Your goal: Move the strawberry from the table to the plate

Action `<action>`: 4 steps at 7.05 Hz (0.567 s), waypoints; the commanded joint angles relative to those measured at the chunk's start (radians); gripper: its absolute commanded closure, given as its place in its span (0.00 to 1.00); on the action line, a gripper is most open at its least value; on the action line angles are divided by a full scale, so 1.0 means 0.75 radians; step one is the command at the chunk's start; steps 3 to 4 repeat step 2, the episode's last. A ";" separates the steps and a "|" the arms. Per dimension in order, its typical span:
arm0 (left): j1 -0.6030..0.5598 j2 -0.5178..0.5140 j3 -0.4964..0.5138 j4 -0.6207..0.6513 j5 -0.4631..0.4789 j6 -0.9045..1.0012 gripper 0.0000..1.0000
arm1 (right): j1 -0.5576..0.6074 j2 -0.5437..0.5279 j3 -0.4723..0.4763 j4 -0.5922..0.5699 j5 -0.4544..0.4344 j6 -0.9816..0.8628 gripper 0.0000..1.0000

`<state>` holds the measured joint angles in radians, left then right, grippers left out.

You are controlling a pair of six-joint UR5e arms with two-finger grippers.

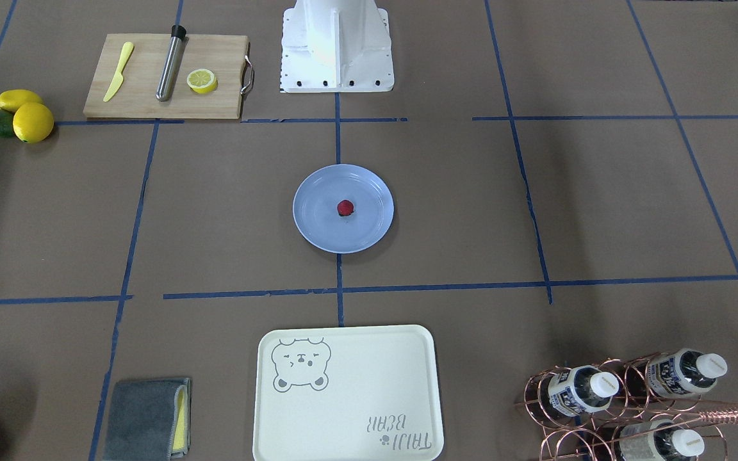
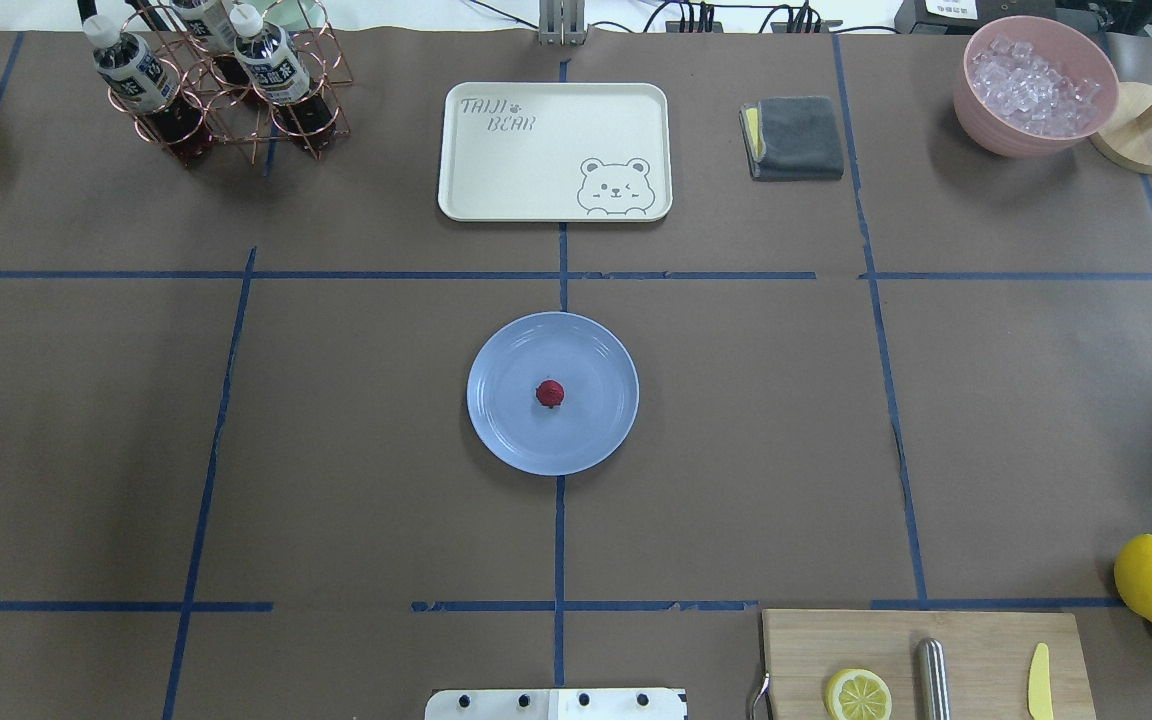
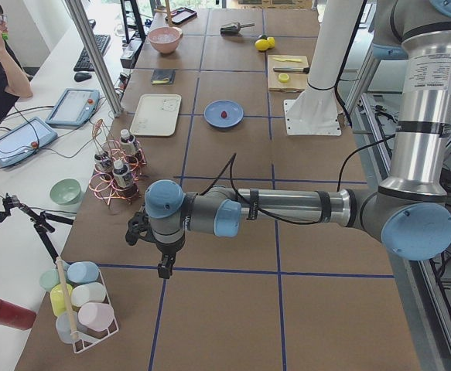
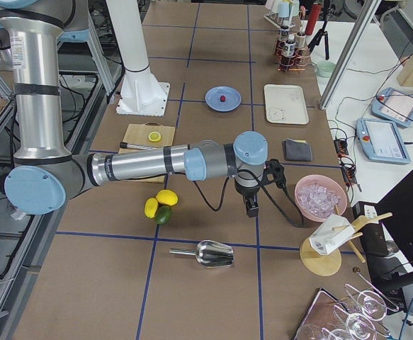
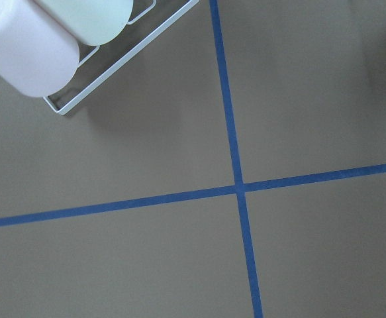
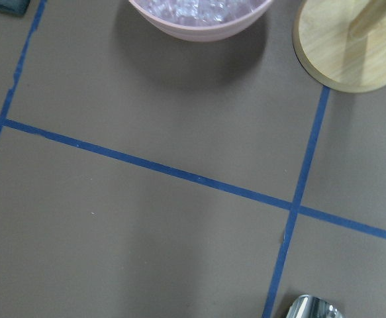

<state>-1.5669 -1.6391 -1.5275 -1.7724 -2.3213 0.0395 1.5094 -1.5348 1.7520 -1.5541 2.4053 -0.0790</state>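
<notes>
Dark-red and bumpy-skinned, the strawberry (image 2: 550, 393) is sitting near the middle of the light-blue plate (image 2: 496, 440), which is resting at the centre of the tabletop (image 2: 336, 450). Judged from this, the placing step is reading as done.

Handling, as a judgement: you are dealing with a very light, soft berry that is likely to bruise or roll. If you are regrasping it, be closing across its widest part from above with a light squeeze, keeping the fingertips off the glossy plate surface.

The left hand (image 3: 165, 269) is hanging over the tabletop near the end on the robot's left, well apart from the plate. The right hand (image 4: 251, 207) is hanging near the opposite end. Both are showing only in the side views, so you cannot tell whether their fingers are apart or together.

Containers:
- The plate is holding the strawberry alone.
- The pink bowl (image 2: 1026, 140) is holding ice cubes (image 2: 1036, 80).
- The copper wire rack (image 2: 226, 120) is holding capped bottles (image 2: 126, 65).
- The white wire rack (image 3: 101, 332) is holding pastel cups (image 3: 86, 294).
</notes>
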 commanded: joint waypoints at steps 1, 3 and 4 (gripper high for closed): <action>0.005 -0.026 -0.023 -0.030 -0.032 -0.002 0.00 | -0.055 0.072 0.014 -0.014 -0.004 0.001 0.00; 0.003 -0.024 -0.051 -0.028 -0.034 -0.002 0.00 | -0.053 0.063 0.014 -0.012 -0.002 -0.001 0.00; 0.003 -0.024 -0.051 -0.028 -0.034 -0.002 0.00 | -0.053 0.063 0.014 -0.012 -0.002 -0.001 0.00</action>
